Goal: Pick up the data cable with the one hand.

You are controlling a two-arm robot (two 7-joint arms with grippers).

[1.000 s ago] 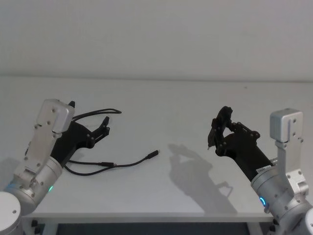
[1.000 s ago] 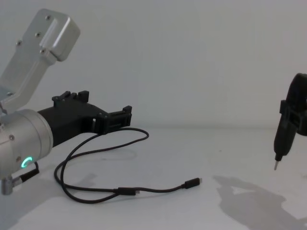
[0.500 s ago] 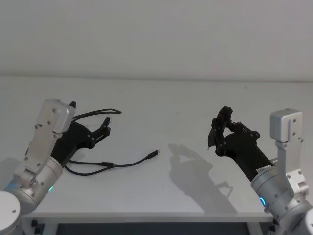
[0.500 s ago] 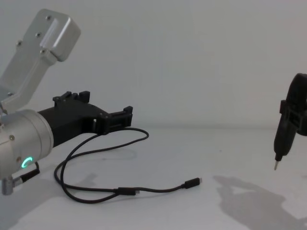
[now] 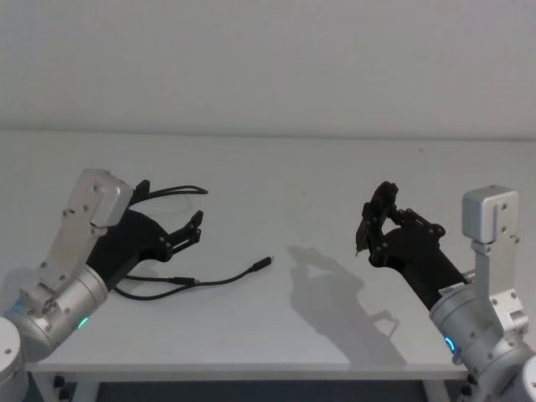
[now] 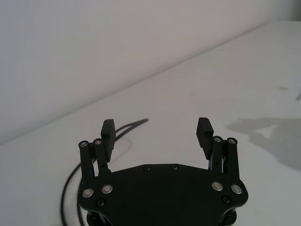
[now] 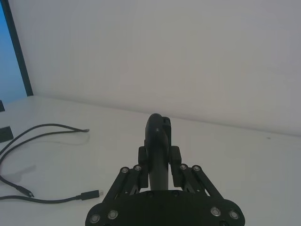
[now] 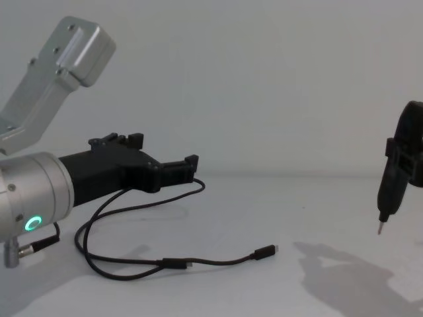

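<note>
I'm hovering the left gripper (image 5: 198,227), wide open and empty, over the data cable (image 5: 226,277) looping at nine o'clock, ready to straddle it; the right gripper (image 5: 381,226), at three o'clock, is clamping a pen tool (image 8: 388,191).

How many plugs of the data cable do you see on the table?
2: one plug lies right of the left gripper, farther off; the other plug lies nearer it. None seems hidden.
</note>
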